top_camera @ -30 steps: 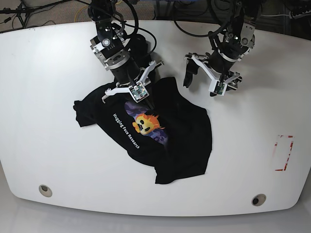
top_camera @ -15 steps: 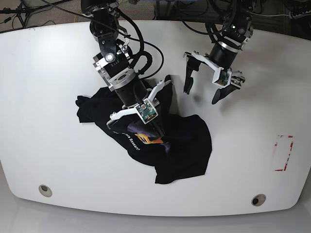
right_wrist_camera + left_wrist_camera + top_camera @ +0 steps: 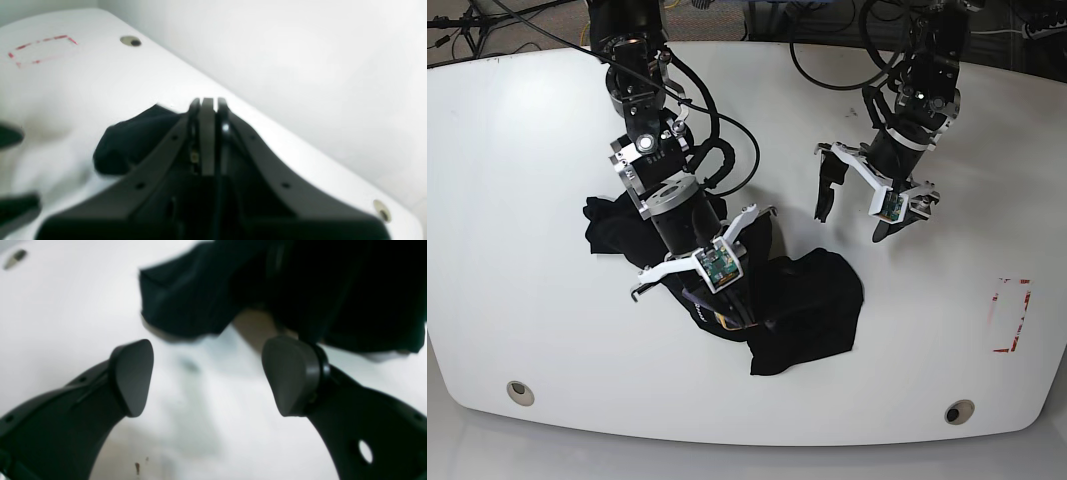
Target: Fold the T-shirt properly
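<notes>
1. At the near left of the tabletop [image 3: 547, 320], you have a round hole [image 3: 519, 393], well apart from the cloth.
2. Your black T-shirt [image 3: 807, 310] lies rumpled on the tabletop, left of the middle and reaching into the middle. One part spreads out to the left under the right arm [image 3: 642, 130]; another reaches toward you and to the right, ending in a fairly straight near edge.
3. Your right hand [image 3: 735, 318] is over the middle of the shirt, pointing down. Its fingers are drawn nearly together, clamped on the T-shirt. Only a bit of the yellow and purple print [image 3: 725, 320] shows around the fingertips, and most of the white lettering is hidden.
4. Between the two arms, a dark cable [image 3: 755, 150] loops from the right arm over the tabletop.
5. Your left hand [image 3: 852, 222] hangs beyond the shirt's right part, fingers spread well apart. The left wrist view shows bare white surface between them, with the shirt past the fingertips.
6. Farther right, you can see a broken red outline [image 3: 1012, 315] marked on the tabletop. Nearer you and a little to its left is a second round hole [image 3: 959, 411].
</notes>
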Available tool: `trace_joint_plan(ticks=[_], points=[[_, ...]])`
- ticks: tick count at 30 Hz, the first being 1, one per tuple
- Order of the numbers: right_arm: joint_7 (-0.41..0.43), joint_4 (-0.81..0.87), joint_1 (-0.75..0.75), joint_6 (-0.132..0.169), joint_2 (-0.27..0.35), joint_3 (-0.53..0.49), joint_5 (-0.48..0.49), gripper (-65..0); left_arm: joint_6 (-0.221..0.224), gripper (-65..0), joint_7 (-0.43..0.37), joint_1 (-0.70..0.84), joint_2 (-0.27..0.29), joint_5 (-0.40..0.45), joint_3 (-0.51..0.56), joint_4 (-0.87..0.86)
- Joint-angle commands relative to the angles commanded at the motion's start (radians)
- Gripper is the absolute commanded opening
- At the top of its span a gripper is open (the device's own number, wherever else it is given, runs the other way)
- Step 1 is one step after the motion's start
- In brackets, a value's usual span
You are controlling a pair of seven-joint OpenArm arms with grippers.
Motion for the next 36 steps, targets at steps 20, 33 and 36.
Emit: trace_joint_plan(ticks=[20,33,36], points=[[-0.052,-0.044,0.12,0.012,-0.004,0.011,0.018,-64.2,-0.024,-13.6,0.144,0.051,0.104,0.008,0.034,-0.012],[-0.091,-0.072,0.277,0.023,0.022,-0.047,0.044,-64.1,-0.003,-12.8,0.174,0.041,0.146,0.009,-0.029,-0.077],[-0.1,-0.072,0.306,0.021,0.029,-0.062,0.049,-64.1,-0.003,-12.7,0.179,0.03,0.153,0.01,-0.044,-0.098]])
